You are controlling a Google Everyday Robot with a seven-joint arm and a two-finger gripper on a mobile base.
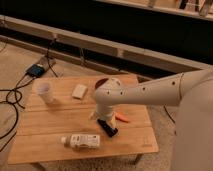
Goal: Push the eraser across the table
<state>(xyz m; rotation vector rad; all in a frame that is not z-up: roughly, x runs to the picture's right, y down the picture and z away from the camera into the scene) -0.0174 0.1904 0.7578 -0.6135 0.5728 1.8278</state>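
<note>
The white arm (155, 90) reaches in from the right side of the view, where its bulky pale body fills the edge. It runs leftward over the table (50, 120) to a rounded joint above the middle of the planks. From that joint the wrist turns straight down. The gripper (101, 117) hangs below it, low over the wood and at the upper left end of the eraser (108, 128). The joint covers most of it, but it is spread; I cannot tell whether it touches the eraser.

The eraser lies flat on the light planks, right of centre and toward the near edge, set on a diagonal. The orange carrot (122, 118) lies just beside it to the right.

A clear plastic cup (44, 92) stands upright near the left end of the table; what it holds, if anything, cannot be made out. A bottle (82, 141) lies on its side near the front edge, cap to the left, with a pale label around it; its contents cannot be made out. A pale beige block (79, 91) lies flat between the cup and the arm, toward the far edge.

Behind the rounded joint a dark reddish round thing (103, 81) shows only as a sliver; the arm hides the rest, and what it is cannot be told. On the floor beyond the table's left corner sits a small dark box (36, 70). Black cables (10, 100) trail along the floor on the left.
</note>
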